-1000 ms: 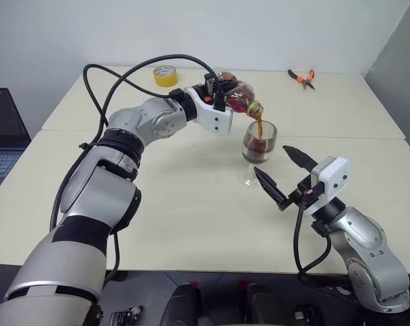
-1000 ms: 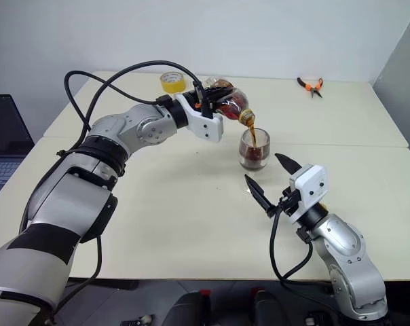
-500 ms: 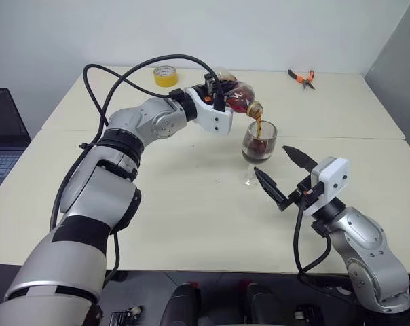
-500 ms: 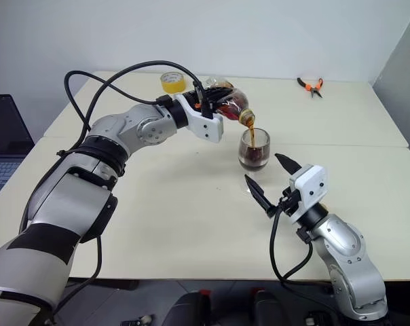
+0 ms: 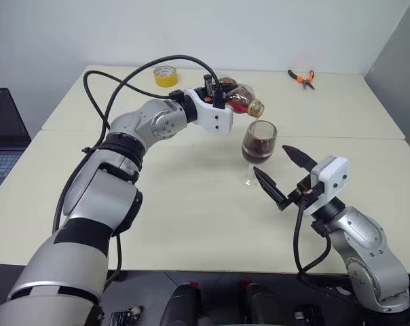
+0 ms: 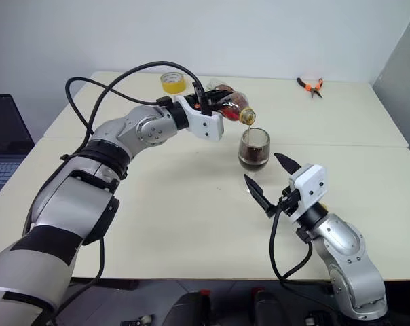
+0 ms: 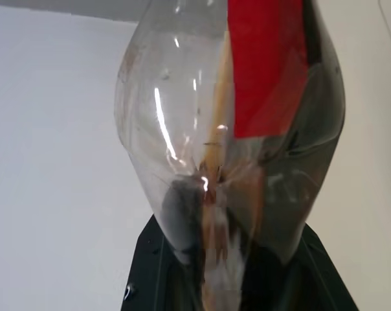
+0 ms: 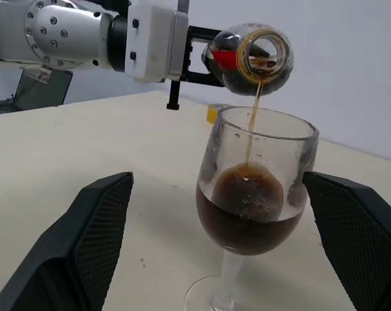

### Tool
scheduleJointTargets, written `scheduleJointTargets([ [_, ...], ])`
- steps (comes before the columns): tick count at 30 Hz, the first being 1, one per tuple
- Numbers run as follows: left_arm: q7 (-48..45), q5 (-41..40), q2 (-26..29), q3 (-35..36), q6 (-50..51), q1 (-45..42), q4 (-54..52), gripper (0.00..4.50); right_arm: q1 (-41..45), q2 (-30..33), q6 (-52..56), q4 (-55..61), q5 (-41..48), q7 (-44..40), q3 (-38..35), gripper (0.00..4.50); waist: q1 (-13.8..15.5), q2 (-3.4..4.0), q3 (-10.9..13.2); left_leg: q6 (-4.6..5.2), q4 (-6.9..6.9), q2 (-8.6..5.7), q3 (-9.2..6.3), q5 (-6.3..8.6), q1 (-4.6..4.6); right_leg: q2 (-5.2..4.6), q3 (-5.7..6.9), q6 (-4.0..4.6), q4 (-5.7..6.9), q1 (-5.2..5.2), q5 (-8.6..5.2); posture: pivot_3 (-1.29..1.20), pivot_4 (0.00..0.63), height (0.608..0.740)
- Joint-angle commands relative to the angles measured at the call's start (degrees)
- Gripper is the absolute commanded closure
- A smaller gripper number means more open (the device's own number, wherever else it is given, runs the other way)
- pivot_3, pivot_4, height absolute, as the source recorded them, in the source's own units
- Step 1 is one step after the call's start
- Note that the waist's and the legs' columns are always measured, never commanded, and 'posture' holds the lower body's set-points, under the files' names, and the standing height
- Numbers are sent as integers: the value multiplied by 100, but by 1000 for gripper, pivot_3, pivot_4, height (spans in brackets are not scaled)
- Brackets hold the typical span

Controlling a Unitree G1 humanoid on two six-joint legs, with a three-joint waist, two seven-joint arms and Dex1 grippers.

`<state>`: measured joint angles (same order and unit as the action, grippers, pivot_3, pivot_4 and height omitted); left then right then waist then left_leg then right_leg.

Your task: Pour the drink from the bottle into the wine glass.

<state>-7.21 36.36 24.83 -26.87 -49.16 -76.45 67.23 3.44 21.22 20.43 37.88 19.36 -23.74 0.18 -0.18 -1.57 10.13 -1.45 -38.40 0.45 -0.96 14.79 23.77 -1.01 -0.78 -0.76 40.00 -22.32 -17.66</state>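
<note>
Left claw (image 5: pixel 222 96) is clamped on the bottle (image 5: pixel 240 99), holding it on its side above the counter (image 5: pixel 191 197), mouth over the rim of the wine glass (image 5: pixel 258 145). A thin stream of the drink (image 8: pixel 246 206) runs from the mouth into the bowl; the bowl is roughly half full of dark liquid, foam on top. A little dark liquid remains inside the bottle near the red label.

Glass stands upright on the counter, foot flat.

Right claw (image 5: pixel 284 175) is spread wide, 2 fingers flanking the glass at bowl and stem height, not touching it.

Yellow tape roll (image 5: pixel 165 75) and orange-handled pliers (image 5: pixel 303 78) lie at the far side of the counter, well apart.
</note>
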Motion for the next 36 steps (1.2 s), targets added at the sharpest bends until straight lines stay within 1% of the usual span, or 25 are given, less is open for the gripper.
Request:
scheduleJointTargets([
  [1, -374, -596, -43, 413, 69, 6, -309, 3870, 85, -32, -85, 201, 111, -32, -7, 0, 0, 0, 0, 0, -1, 0, -1, 0, 1, 0, 1, 0, 0, 0, 0, 0, 150, 740],
  [2, -470, -665, -50, 443, 63, 43, -353, 3870, 93, -29, -90, 201, 105, -35, 0, 0, 0, 0, 0, 0, -3, 0, -1, 0, 2, 0, 1, 0, 0, 0, 0, 0, 150, 740],
  [4, -845, -1072, -155, 671, 227, 153, -393, 3870, 107, -16, -114, 194, 81, -48, 11, 0, -1, 0, 0, 0, -6, 0, -2, 0, 3, 0, 1, 0, 1, 0, 0, 0, 150, 740],
  [6, -1377, -1682, -326, 1011, 551, 365, -507, 3870, 111, 32, -184, 188, 13, -94, 35, 0, -2, 3, -2, 0, -10, 0, -3, 0, 6, 0, 3, 0, 1, 0, 0, 0, 150, 740],
  [9, -1921, -2386, -509, 1462, 1137, 678, -847, 3870, 39, 166, -185, 238, -10, -257, 128, 0, -15, 4, -3, 0, -25, 2, -4, 1, 8, 1, 4, 0, 3, 2, 0, 0, 150, 740],
  [14, -2206, -3062, -628, 1952, 2040, 1257, -1637, 3888, -81, 383, -47, 428, 130, -523, 257, 0, -34, 4, -3, 1, -32, 3, -9, 1, 12, 1, -1, 0, 10, 2, 0, 0, 150, 740],
  [16, -2136, -3333, -672, 2189, 2488, 1693, -2125, 3888, -52, 509, 179, 592, 390, -686, 272, 0, -36, 4, -3, 1, -33, 4, -11, 1, 12, 1, -4, 0, 11, 2, 0, 0, 150, 740],
  [20, -1680, -3631, -774, 2609, 3391, 2576, -3155, 3888, 67, 750, 527, 844, 776, -822, 202, 0, -41, 6, -7, 2, -34, 7, -16, 1, 11, 1, -11, 0, 11, 5, 0, 0, 150, 740],
  [24, -1094, -3867, -915, 3017, 4140, 3163, -3729, 3888, 298, 837, 767, 893, 1019, -786, 179, 0, -27, 3, -8, 7, -42, 7, -26, 4, 15, 1, -4, 0, 17, 6, 0, 0, 150, 740],
  [28, -754, -4103, -1053, 3330, 4563, 3570, -3895, 3888, 392, 896, 853, 791, 990, -816, 274, 0, -3, 0, -10, 19, -44, 3, -27, 12, 15, -2, -4, 0, 17, 8, 0, 0, 150, 740],
  [36, -391, -4343, -1101, 3727, 4692, 3606, -3508, 3888, 546, 840, 882, 640, 913, -745, 355, 0, 8, -8, -15, 22, -46, 1, -28, 13, 15, -3, -1, 0, 15, 11, 0, 0, 150, 740],
])
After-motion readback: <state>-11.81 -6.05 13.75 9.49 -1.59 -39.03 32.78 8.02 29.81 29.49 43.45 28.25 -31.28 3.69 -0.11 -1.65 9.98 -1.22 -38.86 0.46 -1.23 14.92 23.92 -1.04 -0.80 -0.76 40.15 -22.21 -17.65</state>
